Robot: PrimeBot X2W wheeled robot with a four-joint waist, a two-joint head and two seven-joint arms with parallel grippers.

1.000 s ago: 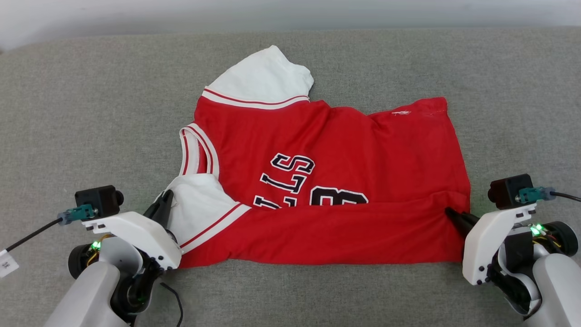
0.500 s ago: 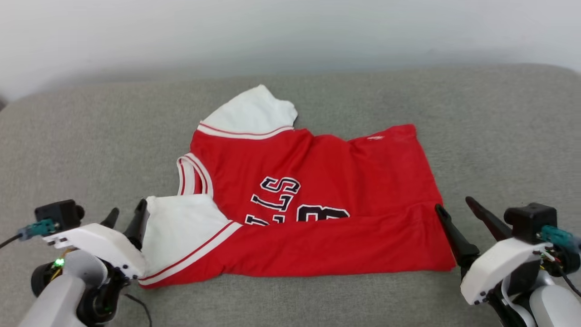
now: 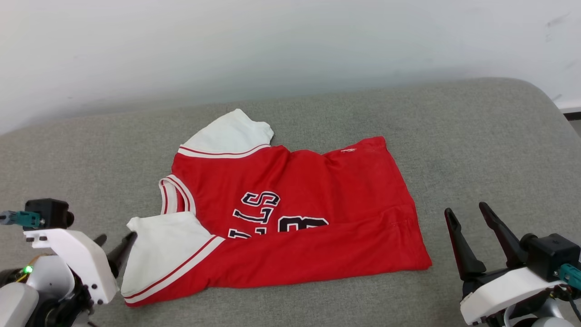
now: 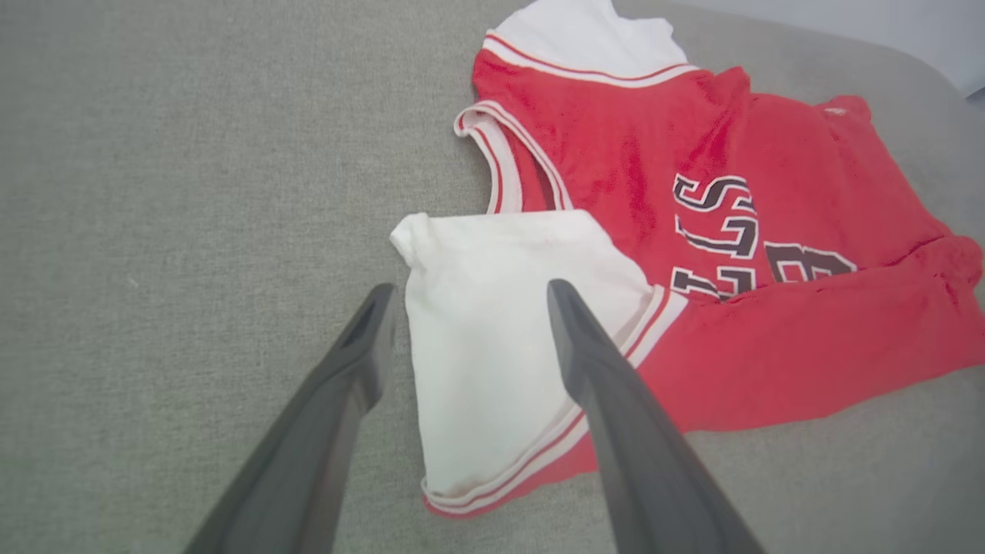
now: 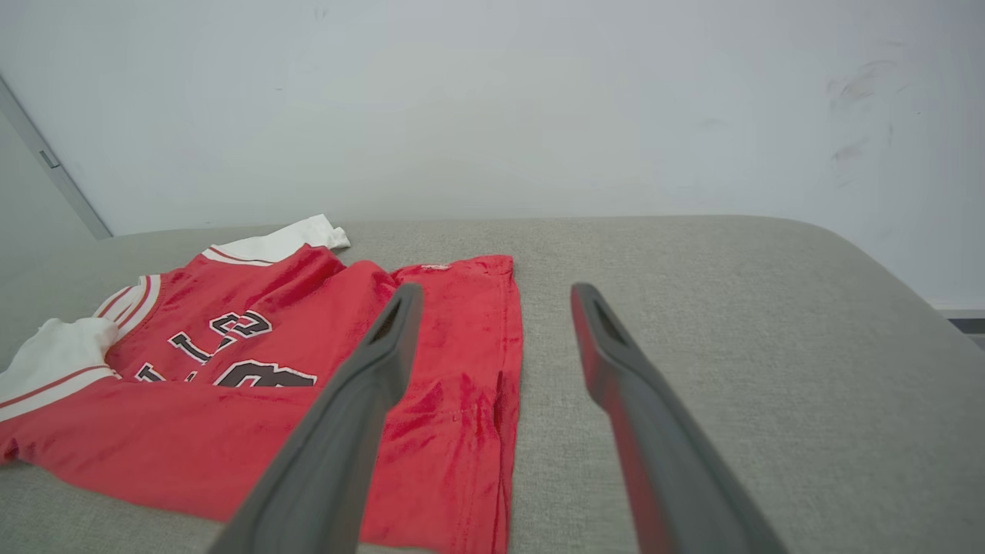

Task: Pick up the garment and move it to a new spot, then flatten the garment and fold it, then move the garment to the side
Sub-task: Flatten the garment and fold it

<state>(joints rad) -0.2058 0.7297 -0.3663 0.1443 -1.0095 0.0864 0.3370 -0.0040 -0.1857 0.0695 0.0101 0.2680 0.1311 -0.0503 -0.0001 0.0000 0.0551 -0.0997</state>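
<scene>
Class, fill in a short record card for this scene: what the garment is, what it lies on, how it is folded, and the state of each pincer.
Garment: red jersey-style shirt with white sleeves, lying flat
Surface: grey cushioned top, pale wall behind
Fold: near long edge turned over the front, hiding part of the dark lettering
Left pincer: open, beside the near white sleeve, gripping nothing
Right pincer: open, apart from the hem end, gripping nothing
</scene>
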